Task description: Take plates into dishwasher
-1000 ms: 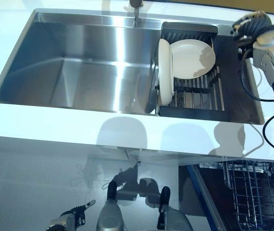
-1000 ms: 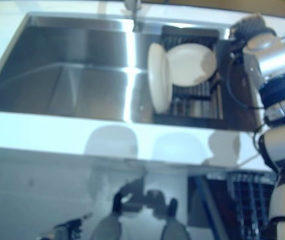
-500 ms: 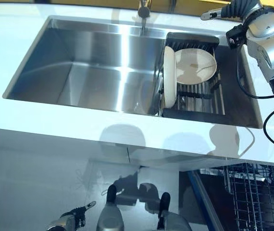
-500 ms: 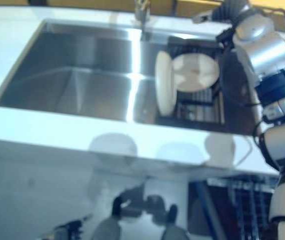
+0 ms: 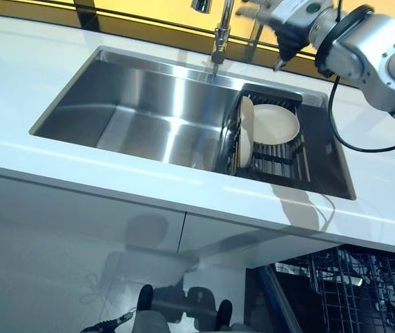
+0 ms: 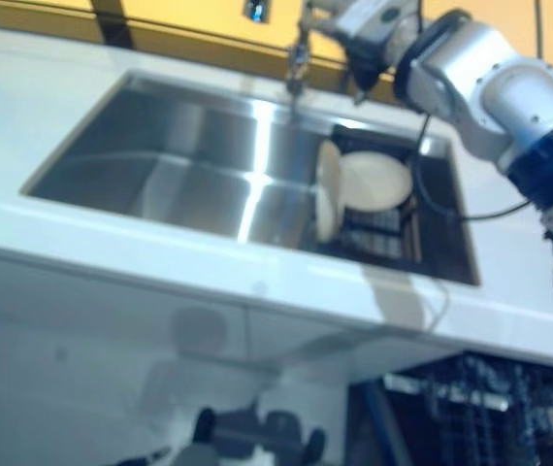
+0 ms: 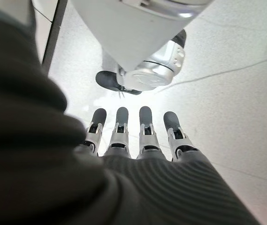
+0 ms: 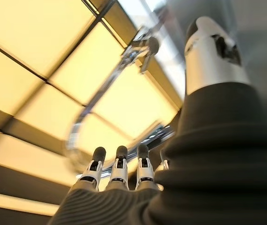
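Nearest, at the bottom right of the eye views, the open dishwasher rack (image 5: 364,291) shows its dark wire grid below the white countertop (image 5: 80,163). The left hand (image 7: 138,136) hangs low over the pale floor (image 7: 236,93), its fingers straight and side by side, holding nothing.

Past the counter edge lies the stainless sink (image 5: 149,118). In its right part a dark dish rack (image 5: 281,149) holds the two plates: one plate (image 5: 244,132) stands on edge at the rack's left side, and a second plate (image 5: 275,123) leans tilted just to its right, face up toward the camera. Both are cream-white and neither is touched by a hand.

Farthest, the right hand (image 5: 281,17) is raised above the back rim of the sink, near the faucet (image 5: 218,31) and well above the plates. Its fingers (image 8: 118,168) are extended and spread loosely, its thumb (image 8: 208,51) apart from them, gripping nothing. Behind it runs a yellow panelled wall (image 8: 35,51).
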`<state>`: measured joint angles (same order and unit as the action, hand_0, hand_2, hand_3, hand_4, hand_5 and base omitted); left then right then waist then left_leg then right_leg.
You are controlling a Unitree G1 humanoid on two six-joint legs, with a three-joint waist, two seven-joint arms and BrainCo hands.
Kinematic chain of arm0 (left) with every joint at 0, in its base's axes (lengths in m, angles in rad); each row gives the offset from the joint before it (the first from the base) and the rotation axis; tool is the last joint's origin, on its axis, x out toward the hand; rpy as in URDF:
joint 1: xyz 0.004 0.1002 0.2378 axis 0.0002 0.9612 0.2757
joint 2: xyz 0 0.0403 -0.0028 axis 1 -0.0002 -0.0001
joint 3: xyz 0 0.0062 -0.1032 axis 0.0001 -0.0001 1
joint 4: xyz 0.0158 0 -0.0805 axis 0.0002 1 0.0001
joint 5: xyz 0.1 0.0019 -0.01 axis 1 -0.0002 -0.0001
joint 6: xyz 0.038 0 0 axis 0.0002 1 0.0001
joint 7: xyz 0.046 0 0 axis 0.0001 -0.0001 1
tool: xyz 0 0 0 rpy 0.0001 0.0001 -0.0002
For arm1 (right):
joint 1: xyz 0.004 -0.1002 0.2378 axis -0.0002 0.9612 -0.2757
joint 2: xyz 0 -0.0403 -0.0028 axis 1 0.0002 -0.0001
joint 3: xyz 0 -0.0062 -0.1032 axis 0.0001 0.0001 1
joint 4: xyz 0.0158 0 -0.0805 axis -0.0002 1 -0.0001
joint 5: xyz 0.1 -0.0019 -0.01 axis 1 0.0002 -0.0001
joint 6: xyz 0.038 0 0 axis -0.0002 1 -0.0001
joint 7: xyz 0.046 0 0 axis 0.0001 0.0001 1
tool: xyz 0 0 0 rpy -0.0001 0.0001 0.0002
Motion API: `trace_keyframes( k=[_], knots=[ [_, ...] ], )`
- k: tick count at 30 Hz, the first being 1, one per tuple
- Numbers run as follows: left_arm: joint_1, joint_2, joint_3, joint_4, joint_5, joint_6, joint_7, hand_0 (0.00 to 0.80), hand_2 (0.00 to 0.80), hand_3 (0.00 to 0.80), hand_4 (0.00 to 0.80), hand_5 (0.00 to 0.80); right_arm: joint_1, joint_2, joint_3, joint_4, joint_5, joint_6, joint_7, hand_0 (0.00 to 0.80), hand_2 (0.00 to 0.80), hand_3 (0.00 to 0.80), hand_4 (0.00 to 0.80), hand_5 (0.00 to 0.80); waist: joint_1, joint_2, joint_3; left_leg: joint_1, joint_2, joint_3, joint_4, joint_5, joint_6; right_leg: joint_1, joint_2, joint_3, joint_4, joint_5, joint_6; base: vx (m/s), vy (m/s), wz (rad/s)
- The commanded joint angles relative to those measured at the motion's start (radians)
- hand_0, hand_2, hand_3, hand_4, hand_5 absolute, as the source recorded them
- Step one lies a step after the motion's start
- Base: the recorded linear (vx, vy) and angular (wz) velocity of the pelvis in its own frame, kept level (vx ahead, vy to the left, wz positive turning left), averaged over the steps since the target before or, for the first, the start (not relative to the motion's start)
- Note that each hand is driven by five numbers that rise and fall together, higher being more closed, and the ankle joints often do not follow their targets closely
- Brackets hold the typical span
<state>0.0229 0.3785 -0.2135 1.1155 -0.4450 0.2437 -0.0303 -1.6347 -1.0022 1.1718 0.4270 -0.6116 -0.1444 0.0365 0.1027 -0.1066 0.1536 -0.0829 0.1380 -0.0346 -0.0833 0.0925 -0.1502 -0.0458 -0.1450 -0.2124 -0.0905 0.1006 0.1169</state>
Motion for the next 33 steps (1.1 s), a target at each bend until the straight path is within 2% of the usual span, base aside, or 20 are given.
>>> trace_keyframes(
  k=[1,14,33],
  knots=[
    [-0.056,0.060,-0.020,0.011,0.039,-0.016,-0.020,0.000,0.000,0.000,0.000,0.000,-0.146,-0.118,0.073,-0.011,-0.096,-0.032,-0.025,0.000,0.000,0.000,0.000,0.000,0.013,-0.025,0.040,0.027,0.001,0.023,-0.004,-0.020,0.021,0.024,-0.058,-0.001,0.003,0.005,0.082,-0.033,0.000,0.01],
    [-0.053,0.057,-0.002,0.020,0.045,-0.039,-0.050,0.000,0.000,0.000,0.000,0.000,-0.138,-0.146,0.076,-0.002,-0.176,-0.104,-0.044,0.000,0.000,0.000,0.000,0.000,0.003,-0.008,0.048,0.015,-0.001,0.024,-0.004,-0.018,0.020,0.010,-0.061,0.003,0.003,0.005,0.081,0.000,0.000,0.00],
    [-0.049,0.056,0.009,0.015,0.053,-0.041,-0.073,0.000,0.000,0.000,0.000,0.000,-0.107,-0.128,0.034,-0.019,-0.125,-0.104,-0.060,0.000,0.000,0.000,0.000,0.000,0.004,0.014,0.058,0.009,-0.007,0.017,-0.004,-0.019,0.021,0.004,-0.067,0.004,0.003,0.002,0.079,0.000,0.000,0.00]
  ],
)
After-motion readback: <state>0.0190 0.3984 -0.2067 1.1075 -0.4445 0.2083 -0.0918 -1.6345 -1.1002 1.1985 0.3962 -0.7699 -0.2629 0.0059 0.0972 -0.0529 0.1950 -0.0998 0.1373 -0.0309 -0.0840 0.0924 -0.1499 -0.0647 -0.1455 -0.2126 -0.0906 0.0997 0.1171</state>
